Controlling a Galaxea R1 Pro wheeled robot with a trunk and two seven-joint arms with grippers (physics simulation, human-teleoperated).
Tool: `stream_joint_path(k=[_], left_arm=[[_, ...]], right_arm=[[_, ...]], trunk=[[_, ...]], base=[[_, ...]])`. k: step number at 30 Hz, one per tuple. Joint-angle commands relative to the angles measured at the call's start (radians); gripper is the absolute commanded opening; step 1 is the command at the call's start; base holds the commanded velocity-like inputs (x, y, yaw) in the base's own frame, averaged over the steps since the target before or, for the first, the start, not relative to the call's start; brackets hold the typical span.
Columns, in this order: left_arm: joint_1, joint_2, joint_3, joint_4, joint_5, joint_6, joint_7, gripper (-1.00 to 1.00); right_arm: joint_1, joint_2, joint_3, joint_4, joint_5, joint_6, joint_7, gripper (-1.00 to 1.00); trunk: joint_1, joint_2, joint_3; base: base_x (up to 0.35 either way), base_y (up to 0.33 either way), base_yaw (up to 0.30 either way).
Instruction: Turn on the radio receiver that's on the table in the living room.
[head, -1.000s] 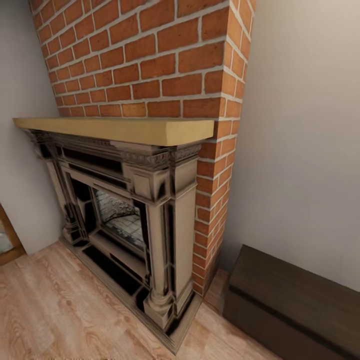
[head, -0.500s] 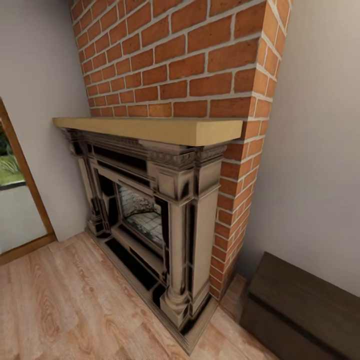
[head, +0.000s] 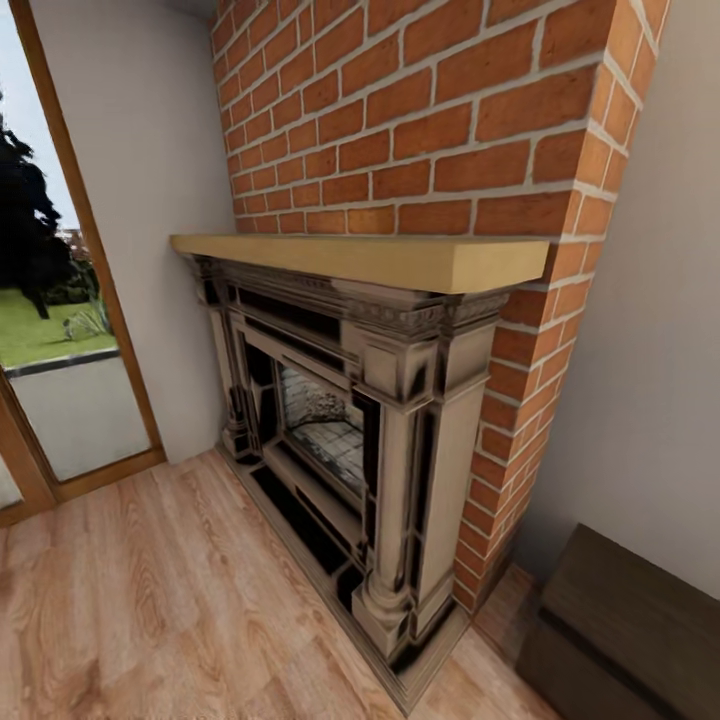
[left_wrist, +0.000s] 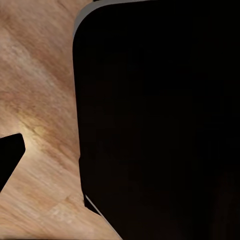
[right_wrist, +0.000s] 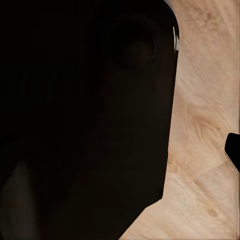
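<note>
Panning left, your head view slides the fireplace (head: 350, 420) toward 3 o'clock, revealing a glass door (head: 60, 330) at 9; no radio yet, claw states untellable.

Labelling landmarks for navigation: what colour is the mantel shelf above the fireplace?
Pale yellow-tan wood, plain and unpatterned. The mantel shelf shows best in the head view, against the red brick chimney.
</note>
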Motion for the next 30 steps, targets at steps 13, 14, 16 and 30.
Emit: stream_joint_path(k=[13,14,16,30], left_arm=[[0.000,0.000,-0.001,0.000,0.000,0.000,0.000,1.00],[0.000,0.000,0.000,0.000,0.000,0.000,0.000,1.00],[0.000,0.000,-0.001,0.000,0.000,0.000,0.000,1.00],[0.000,0.000,0.000,0.000,0.000,0.000,0.000,1.00]], right_arm=[[0.000,0.000,0.000,0.000,0.000,0.000,0.000,1.00],[0.000,0.000,0.000,0.000,0.000,0.000,0.000,1.00],[0.000,0.000,0.000,0.000,0.000,0.000,0.000,1.00],[-0.001,0.000,0.000,0.000,0.000,0.000,0.000,1.00]], trunk=[[0.000,0.000,0.000],[0.000,0.000,0.000],[0.000,0.000,0.000],[0.000,0.000,0.000]], base=[[0.000,0.000,0.274],[0.000,0.000,0.274],[0.000,0.000,0.274],[0.000,0.000,0.274]])
